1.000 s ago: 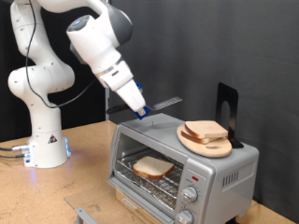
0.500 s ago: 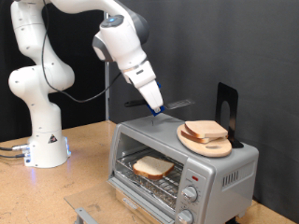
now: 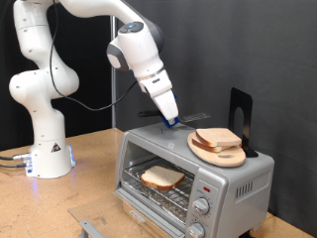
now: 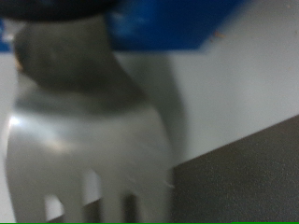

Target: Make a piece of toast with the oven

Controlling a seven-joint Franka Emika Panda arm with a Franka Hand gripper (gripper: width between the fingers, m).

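Note:
The silver oven (image 3: 233, 183) stands at the exterior view's lower right with its glass door folded down. One piece of toast (image 3: 161, 178) lies on the wire rack inside. My gripper (image 3: 170, 119) hovers just above the oven's top, shut on a spatula with a black handle. Its flat metal blade (image 3: 193, 120) points towards the round wooden board (image 3: 210, 155). In the wrist view the slotted blade (image 4: 84, 149) fills the frame under my gripper's blue finger (image 4: 159, 23).
The board sits on the oven's top and carries two more bread slices (image 3: 218, 138). A black upright bracket (image 3: 238, 111) stands behind it. The arm's white base (image 3: 45, 149) is at the exterior view's left on the wooden table (image 3: 59, 203).
The arm has swung towards the exterior view's right and carried the spatula along above the oven's top, closer to the board with the bread slices.

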